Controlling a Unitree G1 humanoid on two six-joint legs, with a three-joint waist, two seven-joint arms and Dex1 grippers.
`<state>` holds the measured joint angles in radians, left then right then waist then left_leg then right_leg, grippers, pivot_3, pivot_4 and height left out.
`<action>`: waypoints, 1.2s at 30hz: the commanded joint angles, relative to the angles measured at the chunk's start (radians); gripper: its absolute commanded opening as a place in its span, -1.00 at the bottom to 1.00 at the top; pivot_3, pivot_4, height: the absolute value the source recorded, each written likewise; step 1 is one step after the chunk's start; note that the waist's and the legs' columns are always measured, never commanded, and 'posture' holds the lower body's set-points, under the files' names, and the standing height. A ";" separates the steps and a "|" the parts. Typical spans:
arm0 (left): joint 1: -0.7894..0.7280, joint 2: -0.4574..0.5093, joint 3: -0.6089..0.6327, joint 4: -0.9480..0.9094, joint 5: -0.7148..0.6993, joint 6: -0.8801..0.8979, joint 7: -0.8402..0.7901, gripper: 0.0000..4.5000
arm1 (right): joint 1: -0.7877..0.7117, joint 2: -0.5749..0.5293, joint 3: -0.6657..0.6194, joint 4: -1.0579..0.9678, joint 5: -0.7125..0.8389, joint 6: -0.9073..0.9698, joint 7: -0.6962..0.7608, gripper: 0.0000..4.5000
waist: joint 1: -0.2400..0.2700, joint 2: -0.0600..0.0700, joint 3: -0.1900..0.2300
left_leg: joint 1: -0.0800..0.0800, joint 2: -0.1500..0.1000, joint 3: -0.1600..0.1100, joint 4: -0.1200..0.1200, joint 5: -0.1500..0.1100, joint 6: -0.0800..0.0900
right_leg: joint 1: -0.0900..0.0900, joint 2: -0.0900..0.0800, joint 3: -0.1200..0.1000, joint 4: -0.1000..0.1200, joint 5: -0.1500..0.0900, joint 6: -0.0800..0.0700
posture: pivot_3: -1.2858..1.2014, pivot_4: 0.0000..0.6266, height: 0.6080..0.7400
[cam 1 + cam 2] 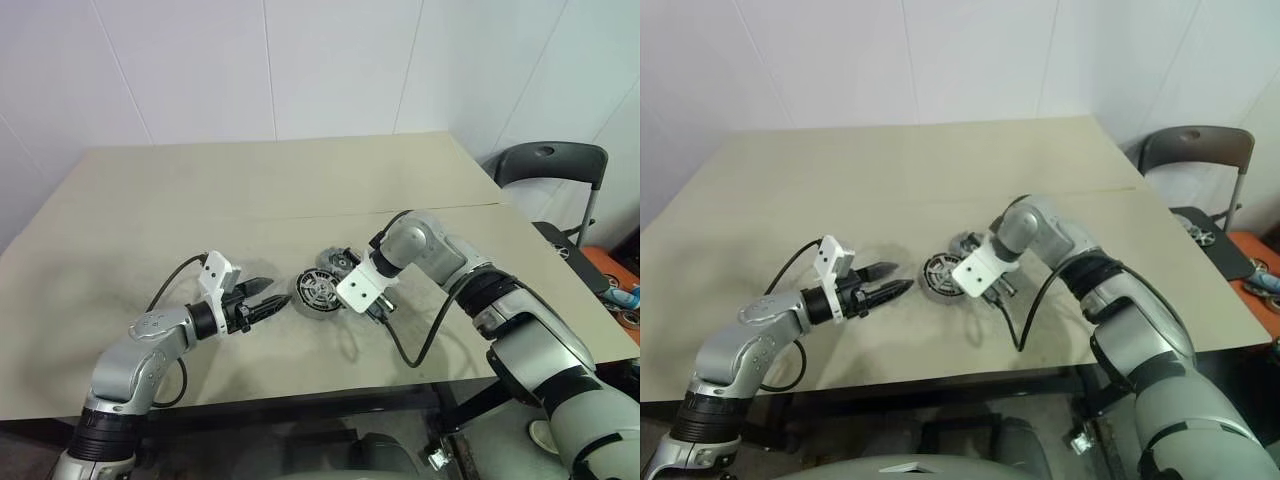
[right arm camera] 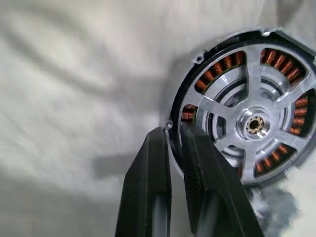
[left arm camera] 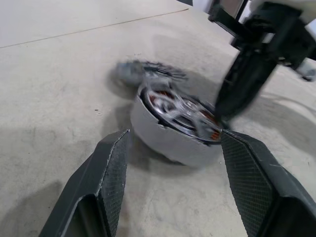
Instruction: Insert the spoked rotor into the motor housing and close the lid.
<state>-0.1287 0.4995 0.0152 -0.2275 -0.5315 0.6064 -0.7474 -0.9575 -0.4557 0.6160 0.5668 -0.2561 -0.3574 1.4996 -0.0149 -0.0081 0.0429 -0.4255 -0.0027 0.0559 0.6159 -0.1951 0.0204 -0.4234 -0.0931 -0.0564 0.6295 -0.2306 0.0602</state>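
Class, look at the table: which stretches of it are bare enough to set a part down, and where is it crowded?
Bare: the far half of the table beyond its seam, and the left side behind the left gripper. Crowded: the middle near the front edge, where the motor housing holding the spoked rotor, the lid just behind it, and the right gripper sit close together.

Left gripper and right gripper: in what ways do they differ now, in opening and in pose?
The left gripper's fingers stand wide apart and hold nothing; the right gripper's fingers are almost together, pinching the motor housing's rim. The left gripper points nearly level toward the housing; the right gripper points steeply down onto it. Both have black fingers and are at the housing, where the spoked rotor sits.
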 commanded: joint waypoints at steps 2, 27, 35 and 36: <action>-0.026 -0.002 0.002 0.014 0.010 -0.018 -0.003 0.36 | -0.039 -0.030 -0.074 -0.121 0.156 0.310 0.105 -0.97 | 0.003 0.000 0.000 | 0.000 0.000 0.000 0.001 0.000 0.000 | -0.001 0.000 0.000 0.000 0.000 0.000 | 0.03 -1.00 1.00; 0.008 -0.059 -0.014 -0.025 0.033 -0.008 0.055 0.36 | -0.126 0.139 -0.059 0.182 0.030 0.398 -0.037 -0.64 | -0.003 0.000 0.000 | 0.000 -0.001 0.001 0.000 0.000 0.000 | -0.002 -0.002 -0.001 0.002 0.001 0.000 | 0.03 -1.00 1.00; 0.005 -0.056 -0.009 -0.038 0.024 0.011 0.068 0.36 | -0.138 0.129 -0.126 0.019 0.148 0.536 0.094 -0.56 | -0.001 0.000 0.000 | -0.001 -0.001 0.001 0.000 0.000 0.000 | -0.003 -0.002 -0.001 0.002 0.001 0.000 | 0.03 -1.00 1.00; 0.001 -0.056 -0.008 -0.036 0.023 0.014 0.068 0.36 | -0.136 0.120 -0.130 -0.019 0.170 0.556 0.107 -0.56 | 0.000 0.000 0.000 | -0.001 -0.001 0.001 0.000 0.000 0.000 | -0.003 -0.002 -0.001 0.001 0.001 0.000 | 0.03 -1.00 1.00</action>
<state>-0.1128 0.4372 -0.0142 -0.2319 -0.4926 0.6215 -0.6829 -1.0579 -0.3230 0.5223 0.6227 -0.1350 0.1746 1.5754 -0.0150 -0.0079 0.0430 -0.4264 -0.0034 0.0571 0.6161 -0.1953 0.0202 -0.4260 -0.0950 -0.0571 0.6307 -0.2298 0.0599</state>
